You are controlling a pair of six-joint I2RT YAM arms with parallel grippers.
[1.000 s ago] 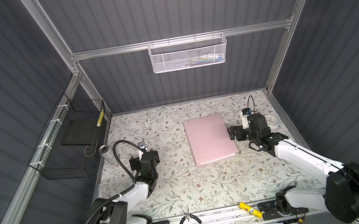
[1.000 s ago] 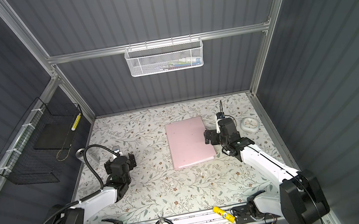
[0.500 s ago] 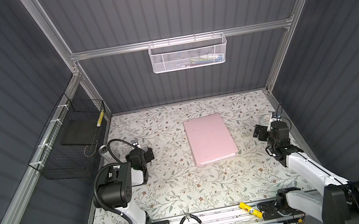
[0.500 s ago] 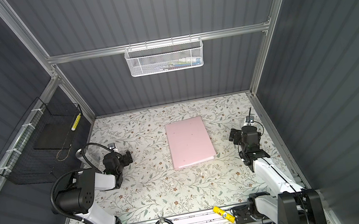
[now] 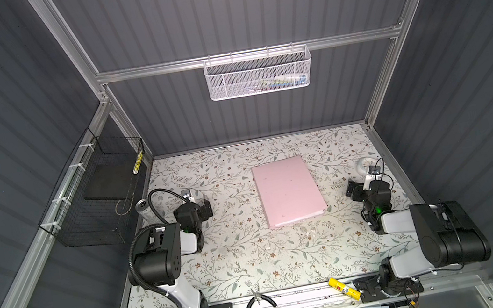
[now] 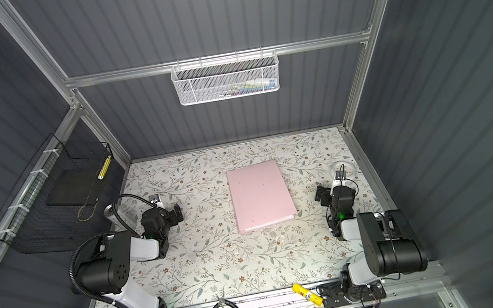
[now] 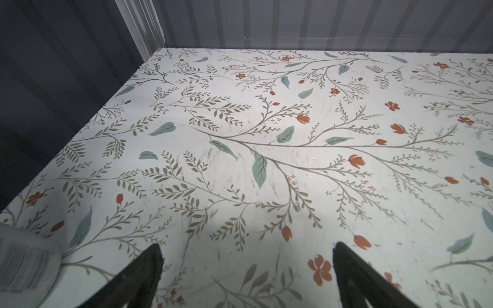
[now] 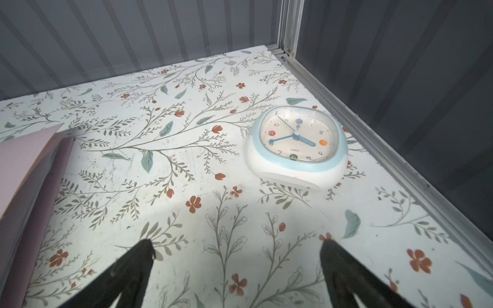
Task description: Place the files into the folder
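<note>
folder station: both grippers open, folder shut at mid-desk

1. folder. the pink folder (image 5: 287, 190) lies flat and shut on the flower-patterned desk (image 5: 247, 255). it sits about midway between the left and right edges and somewhat nearer the far edge. its long sides run from near to far, turned slightly. both top views show this. a thin pale strip runs along its near edge; whether this is paper or the lower cover cannot be told. in the right wrist view one corner of the folder (image 8: 24, 165) shows, its upper cover standing slightly clear of the lower one.

2. left gripper. the left gripper (image 7: 246, 252) is low over the desk near the left edge, well apart from the folder. its jaws are spread wide with only bare desk between them. a metal can (image 5: 142, 206) stands just beside it at the left edge.

3. right gripper. the right gripper (image 8: 237, 248) is low over the desk near the right edge, well apart from the folder. its jaws are spread wide and hold nothing. a white and blue clock (image 8: 296, 144) lies face up just beyond it, close to the right edge.

4. front rail. pliers (image 5: 258, 303) and a yellow marker (image 5: 343, 287) rest on the rail along the near edge.
</note>
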